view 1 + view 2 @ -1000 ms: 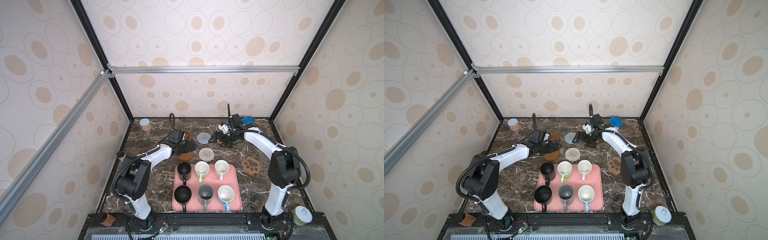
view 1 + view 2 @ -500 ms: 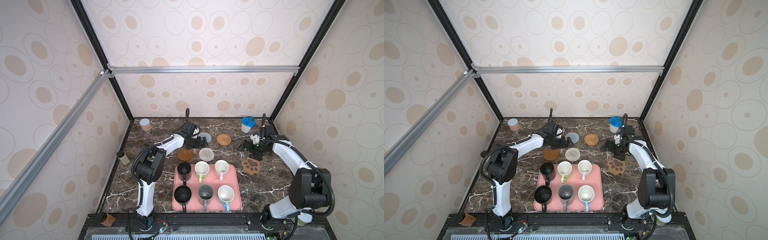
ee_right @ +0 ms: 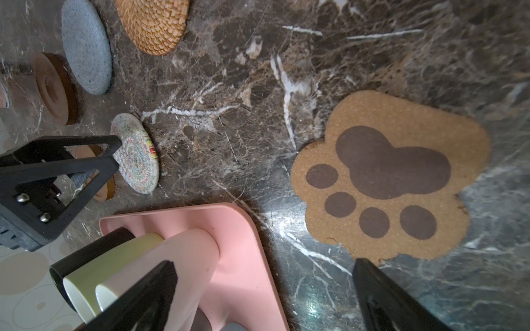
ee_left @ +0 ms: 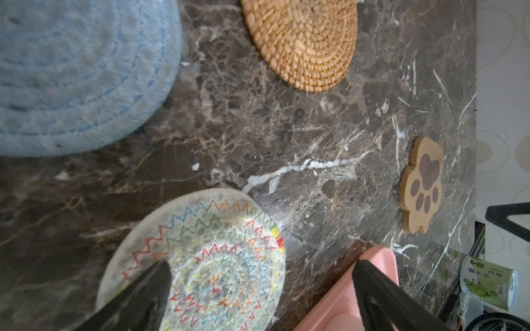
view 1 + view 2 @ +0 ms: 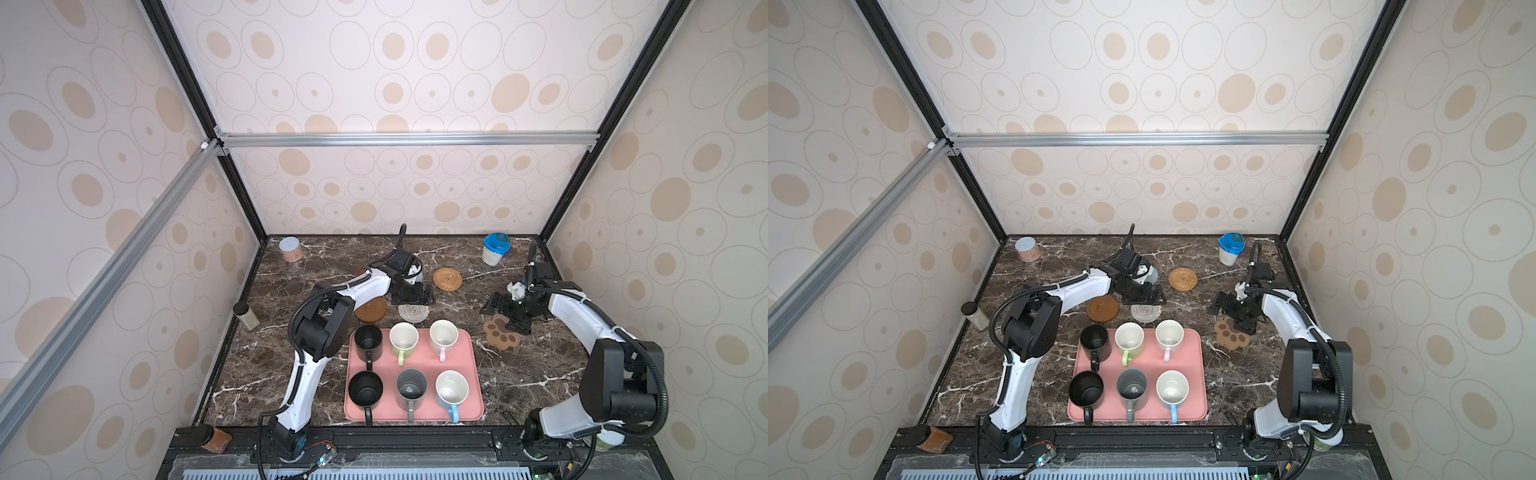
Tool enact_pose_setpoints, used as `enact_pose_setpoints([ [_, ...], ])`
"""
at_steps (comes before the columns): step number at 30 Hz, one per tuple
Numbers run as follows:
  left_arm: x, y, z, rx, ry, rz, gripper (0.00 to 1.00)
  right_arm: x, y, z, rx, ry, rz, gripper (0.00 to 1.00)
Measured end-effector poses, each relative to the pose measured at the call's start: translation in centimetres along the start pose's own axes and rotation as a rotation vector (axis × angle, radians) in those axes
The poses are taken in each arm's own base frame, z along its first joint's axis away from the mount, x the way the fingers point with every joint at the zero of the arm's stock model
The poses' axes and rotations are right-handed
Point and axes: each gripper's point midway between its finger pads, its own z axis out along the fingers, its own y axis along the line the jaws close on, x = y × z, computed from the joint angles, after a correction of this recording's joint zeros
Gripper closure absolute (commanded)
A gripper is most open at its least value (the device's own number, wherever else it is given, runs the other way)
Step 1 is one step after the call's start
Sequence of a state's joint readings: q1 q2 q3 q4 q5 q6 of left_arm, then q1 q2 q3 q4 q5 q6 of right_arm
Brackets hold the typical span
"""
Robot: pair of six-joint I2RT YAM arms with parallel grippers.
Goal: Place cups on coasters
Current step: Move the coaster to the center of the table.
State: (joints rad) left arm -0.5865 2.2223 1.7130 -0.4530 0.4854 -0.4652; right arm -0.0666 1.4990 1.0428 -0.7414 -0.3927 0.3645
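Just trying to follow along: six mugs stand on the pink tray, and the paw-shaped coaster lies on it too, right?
Not quite. The six mugs do stand on the pink tray, but the paw-shaped coaster lies on the marble table beside the tray, as both top views show.

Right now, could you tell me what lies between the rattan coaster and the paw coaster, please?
Nothing lies there: only bare marble runs from the rattan coaster to the paw coaster, which shows most clearly in the left wrist view.
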Motion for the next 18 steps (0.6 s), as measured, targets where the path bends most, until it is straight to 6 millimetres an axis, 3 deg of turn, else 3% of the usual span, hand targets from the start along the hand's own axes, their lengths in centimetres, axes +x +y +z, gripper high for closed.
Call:
enact_pose_setpoints([
  [8,-0.1,0.7,0.1,-0.041,-0.011,0.001,0.00,-0.5,-2.4,-2.0,0.036,-0.064,0.050,0.00],
  [18,-0.8,2.4,-0.2,-0.133,-0.047,0.005,0.00,-0.2,-4.2,-1.9,0.071,-0.056,0.085,0.00],
])
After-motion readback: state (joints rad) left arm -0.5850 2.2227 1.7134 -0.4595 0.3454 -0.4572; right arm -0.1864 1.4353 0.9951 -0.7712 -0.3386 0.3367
